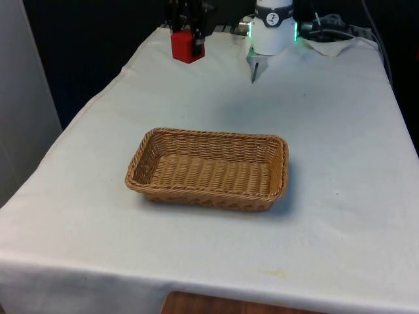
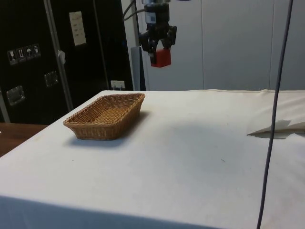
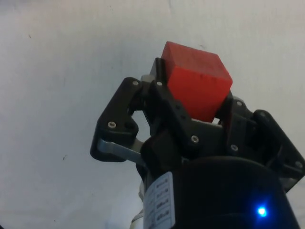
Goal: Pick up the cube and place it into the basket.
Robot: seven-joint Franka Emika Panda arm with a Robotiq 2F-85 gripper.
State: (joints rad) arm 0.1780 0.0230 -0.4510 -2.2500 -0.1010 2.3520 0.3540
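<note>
The tool [image 2: 159, 46] grips the red cube [image 2: 161, 57], high above the worktop [image 2: 200, 143], beyond the basket [image 2: 107, 116].

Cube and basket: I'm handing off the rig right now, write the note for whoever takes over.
Gripper: shut on the red cube, held in the air well above the table.
Basket: wicker, empty, on the white cloth at the front view's centre; in the side view it sits below and off to the side of the held cube.
Done: cube picked up and lifted.
Left: carry the cube over the basket, lower it, open the fingers, then retreat.
</note>
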